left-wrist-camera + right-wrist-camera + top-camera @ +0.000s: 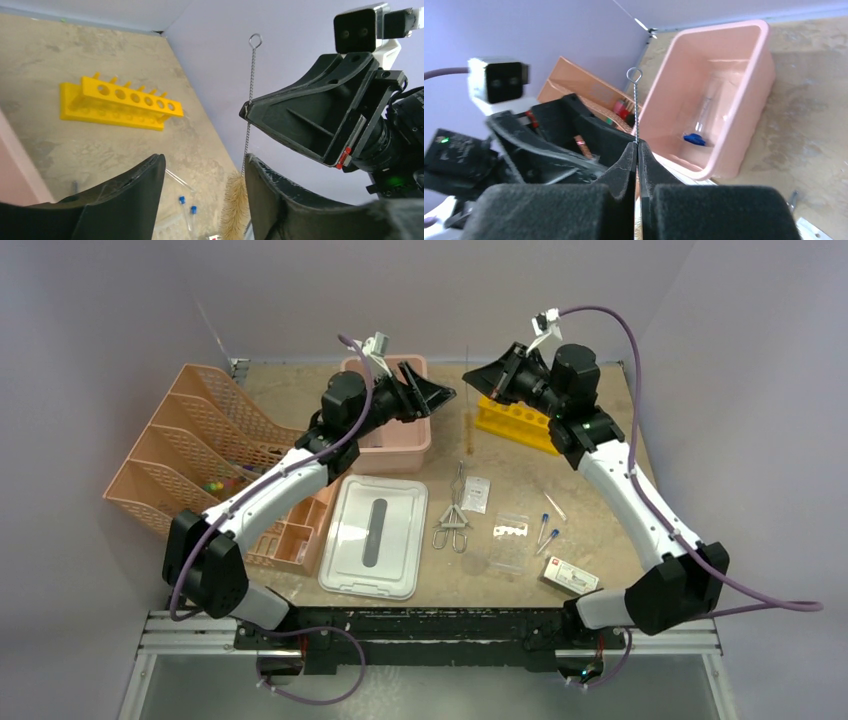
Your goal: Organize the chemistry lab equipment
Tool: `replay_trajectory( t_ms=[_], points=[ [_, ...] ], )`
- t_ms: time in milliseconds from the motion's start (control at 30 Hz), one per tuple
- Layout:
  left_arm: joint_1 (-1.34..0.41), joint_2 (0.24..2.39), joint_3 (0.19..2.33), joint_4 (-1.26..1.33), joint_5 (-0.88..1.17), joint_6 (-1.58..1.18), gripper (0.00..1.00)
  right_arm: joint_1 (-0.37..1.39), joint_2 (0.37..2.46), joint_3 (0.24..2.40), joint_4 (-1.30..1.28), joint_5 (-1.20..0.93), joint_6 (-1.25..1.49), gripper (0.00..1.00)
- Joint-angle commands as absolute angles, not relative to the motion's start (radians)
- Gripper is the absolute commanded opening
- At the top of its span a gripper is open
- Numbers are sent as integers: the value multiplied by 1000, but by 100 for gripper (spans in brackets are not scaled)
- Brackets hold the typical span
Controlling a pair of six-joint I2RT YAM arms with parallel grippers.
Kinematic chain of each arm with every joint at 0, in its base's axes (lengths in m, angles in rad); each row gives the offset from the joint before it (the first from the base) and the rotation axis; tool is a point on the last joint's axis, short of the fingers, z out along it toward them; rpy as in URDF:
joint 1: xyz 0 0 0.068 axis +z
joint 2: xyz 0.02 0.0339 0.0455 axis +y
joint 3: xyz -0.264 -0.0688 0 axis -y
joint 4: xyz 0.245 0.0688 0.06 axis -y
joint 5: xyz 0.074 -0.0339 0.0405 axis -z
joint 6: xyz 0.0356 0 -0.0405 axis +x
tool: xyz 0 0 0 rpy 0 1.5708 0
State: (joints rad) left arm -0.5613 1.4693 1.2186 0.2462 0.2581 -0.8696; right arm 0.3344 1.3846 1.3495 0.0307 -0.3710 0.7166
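Right gripper point(637, 146) clamps the brush point(233, 205) over bare table point(600, 510) between tub point(400, 455) and rack point(515, 425); left gripper point(205, 167) gapes beside.

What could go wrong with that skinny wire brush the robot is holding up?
The right gripper holds the thin twisted-wire brush with tan bristles only by its wire, so it could slip or swing. The open left gripper has the brush close to one finger, not centred, so closing might push it aside. Both grippers are very close and could bump.
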Motion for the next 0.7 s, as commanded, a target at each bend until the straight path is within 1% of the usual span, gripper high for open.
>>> replay_trajectory(
  t_ms=[0, 67, 167, 300, 367, 467, 533, 667],
  points=[
    [-574, 1498, 1225, 448, 394, -977, 55, 335, 1344, 1338, 153, -471, 715, 0],
    [-579, 1511, 1210, 521, 428, -1015, 54, 336, 1340, 1322, 168, -490, 726, 0],
    [-585, 1512, 1182, 600, 443, -1040, 57, 336, 1339, 1316, 150, -490, 733, 0],
    [-594, 1512, 1163, 603, 442, -1024, 58, 336, 1337, 1316, 141, -495, 734, 0],
    [-598, 1518, 1164, 586, 434, -1016, 56, 337, 1338, 1319, 148, -523, 734, 0],
    [-600, 1531, 1176, 584, 435, -1017, 45, 336, 1339, 1328, 171, -549, 732, 0],
    [-600, 1541, 1190, 580, 441, -1014, 39, 336, 1345, 1328, 181, -580, 727, 0],
    [-600, 1554, 1204, 576, 448, -1009, 23, 336, 1358, 1331, 174, -607, 731, 0]
  ],
)
